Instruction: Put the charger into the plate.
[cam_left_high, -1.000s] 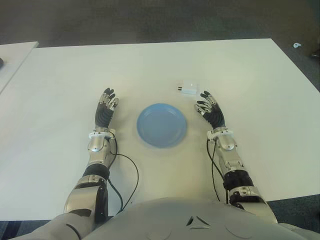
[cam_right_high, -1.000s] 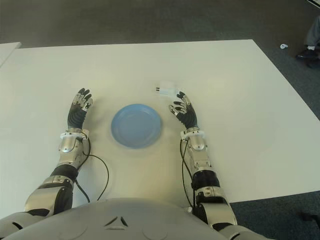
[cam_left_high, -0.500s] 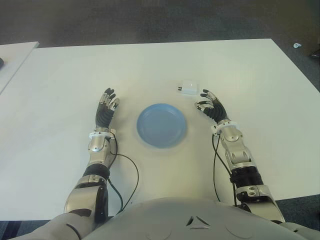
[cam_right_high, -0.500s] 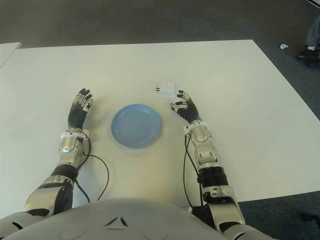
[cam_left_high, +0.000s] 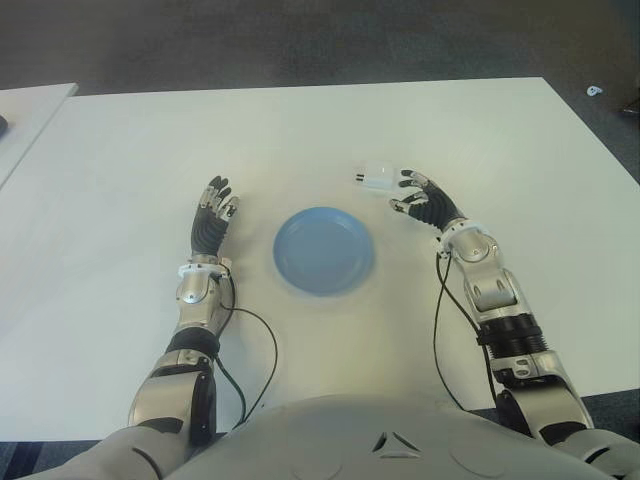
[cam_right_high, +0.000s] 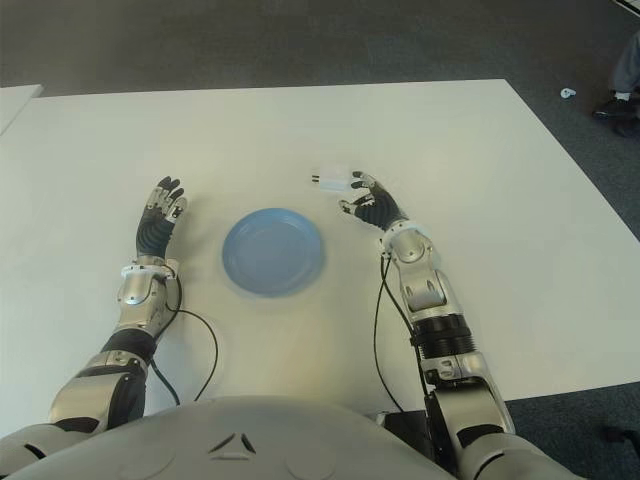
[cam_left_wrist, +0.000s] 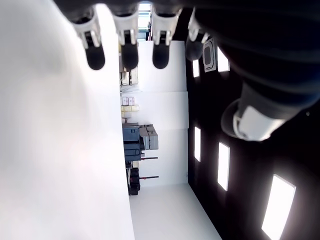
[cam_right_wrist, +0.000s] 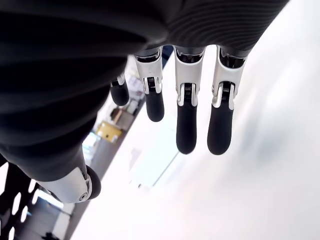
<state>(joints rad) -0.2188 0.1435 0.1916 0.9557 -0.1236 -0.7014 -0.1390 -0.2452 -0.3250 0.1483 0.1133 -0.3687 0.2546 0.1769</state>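
Observation:
A small white charger (cam_left_high: 377, 178) with its prongs pointing left lies on the white table (cam_left_high: 120, 150), behind and to the right of the blue plate (cam_left_high: 324, 249). My right hand (cam_left_high: 421, 197) is just right of the charger, fingers spread and empty, fingertips close to it. In the right wrist view the charger (cam_right_wrist: 150, 167) shows beyond the straight fingers (cam_right_wrist: 186, 134), apart from them. My left hand (cam_left_high: 213, 218) shows left of the plate, fingers extended and holding nothing.
The plate holds nothing. A second white table's corner (cam_left_high: 25, 105) shows at the far left. Dark floor lies beyond the table's far edge, with a small white object (cam_left_high: 594, 91) on it at the far right.
My right hand has moved forward and turned left toward the charger, its arm swinging out to the right. The charger, the plate and the left hand have not moved.

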